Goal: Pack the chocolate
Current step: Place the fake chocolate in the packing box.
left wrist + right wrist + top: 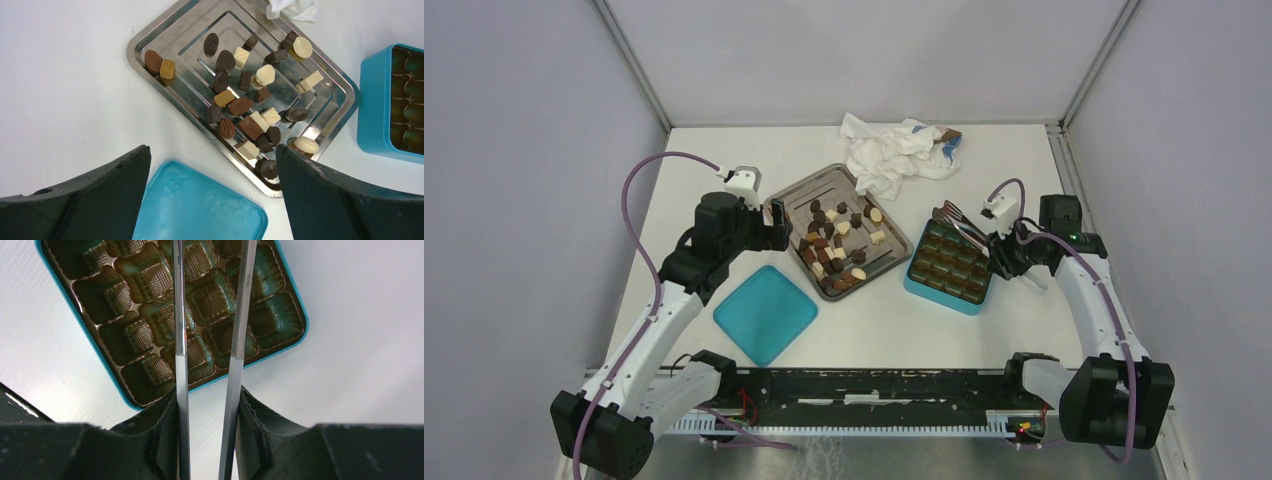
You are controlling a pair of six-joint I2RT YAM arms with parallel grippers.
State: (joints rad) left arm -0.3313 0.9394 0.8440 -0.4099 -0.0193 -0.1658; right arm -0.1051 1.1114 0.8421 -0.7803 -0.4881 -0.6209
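The chocolate [839, 240] lies as many small dark, light-brown and cream pieces on a steel tray [824, 178] at the table's middle. The left wrist view shows the pieces [250, 127] spread over that tray [135, 47]. My left gripper [776, 225] hangs open and empty over the tray's left corner, and the left wrist view shows its jaws [212, 150] wide apart. My right gripper [1002, 262] is shut on metal tongs [954, 218], whose two blades [179, 340] reach over the teal box [75, 310]. The box's moulded cups that show look empty.
The teal box [914, 278] stands right of the tray, and its flat teal lid [764, 313] lies near the left arm, also showing in the left wrist view [200, 205]. A crumpled white cloth [889, 155] with blue marks lies behind the tray.
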